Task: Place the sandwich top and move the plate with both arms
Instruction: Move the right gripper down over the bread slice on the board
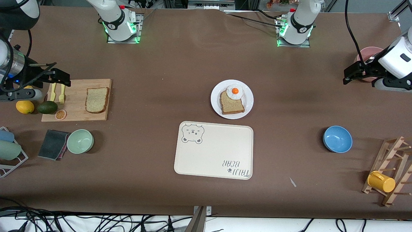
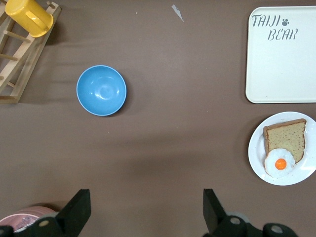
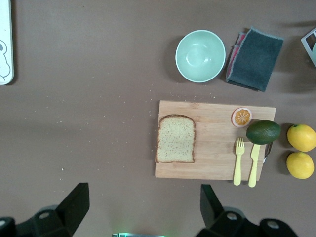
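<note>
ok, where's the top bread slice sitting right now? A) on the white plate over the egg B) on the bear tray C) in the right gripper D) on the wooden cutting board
D. The top bread slice lies flat on the wooden cutting board, with nothing gripping it; the white plate holds only the other slice and a fried egg.

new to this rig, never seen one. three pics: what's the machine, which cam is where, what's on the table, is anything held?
Two robot arms share a table. The front view looks down from across it; each wrist view looks down from one arm.

The left gripper hangs open over bare table near a pink bowl. The right gripper hangs open over the cutting board. Neither holds anything.

The sandwich top lies on that board. The plate mid-table carries a bread slice and fried egg, with a bear-print tray nearer the front camera.
</note>
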Tool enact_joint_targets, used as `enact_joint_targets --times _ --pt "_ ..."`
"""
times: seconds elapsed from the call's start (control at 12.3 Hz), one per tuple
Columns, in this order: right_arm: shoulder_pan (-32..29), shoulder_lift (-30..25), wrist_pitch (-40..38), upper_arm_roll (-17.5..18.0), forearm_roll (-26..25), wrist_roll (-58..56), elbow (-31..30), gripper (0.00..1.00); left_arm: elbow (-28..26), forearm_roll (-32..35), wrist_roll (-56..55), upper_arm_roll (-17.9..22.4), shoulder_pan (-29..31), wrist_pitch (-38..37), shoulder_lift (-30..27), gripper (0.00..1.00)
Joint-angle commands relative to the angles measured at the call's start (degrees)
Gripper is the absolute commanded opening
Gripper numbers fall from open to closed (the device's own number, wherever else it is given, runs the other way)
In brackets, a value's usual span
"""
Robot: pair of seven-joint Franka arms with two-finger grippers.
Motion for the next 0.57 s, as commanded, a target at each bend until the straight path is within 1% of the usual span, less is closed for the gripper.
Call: enact_joint_targets --times 0.0,0.24,0.49 --pt "1.26 -0.18 4.19 -0.65 -1.33 0.95 -3.79 0.99 0.78 0.51 -0.26 0.11 -0.28 -0.26 0.2 1.0" --pt "1.35 -0.18 11.57 -0.48 -2.13 3.05 -10.2 0.99 0.78 0.51 -0.26 0.11 -0.28 -0.35 0.11 1.0" --pt "1.79 -0.01 19.21 0.05 -4.93 6.74 -17.32 0.99 0.78 0.51 -0.26 0.2 -0.28 -0.52 0.03 1.0"
